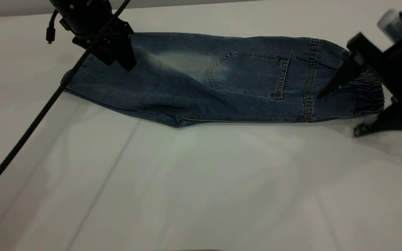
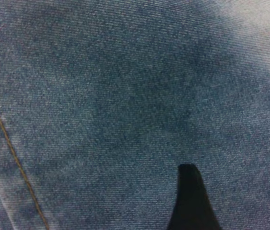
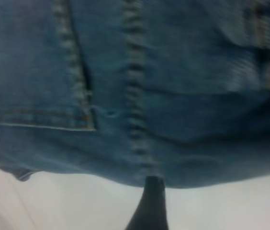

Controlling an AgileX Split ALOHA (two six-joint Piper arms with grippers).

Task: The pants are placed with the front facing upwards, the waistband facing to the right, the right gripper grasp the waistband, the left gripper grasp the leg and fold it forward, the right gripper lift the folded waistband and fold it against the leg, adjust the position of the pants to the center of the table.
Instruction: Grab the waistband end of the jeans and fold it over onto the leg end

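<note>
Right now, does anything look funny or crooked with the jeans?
Yes, a little. The pants lie folded lengthwise with the back pocket facing up, and they sit at the far edge of the table, not the middle. The leg end under the left tool angles slightly askew. Nothing looks torn.

Folded blue denim pants (image 1: 201,83), waistband (image 1: 370,92) rightward

One pair of pants (image 1: 201,83) lay on one table (image 1: 201,195). The pants showed one back pocket (image 1: 251,75), one gathered waistband (image 1: 370,92) and one pale faded patch (image 1: 178,62). Two grippers were present: one left gripper (image 1: 119,57) and one right gripper (image 1: 340,108). One braided cable (image 1: 30,129) crossed the table.
</note>
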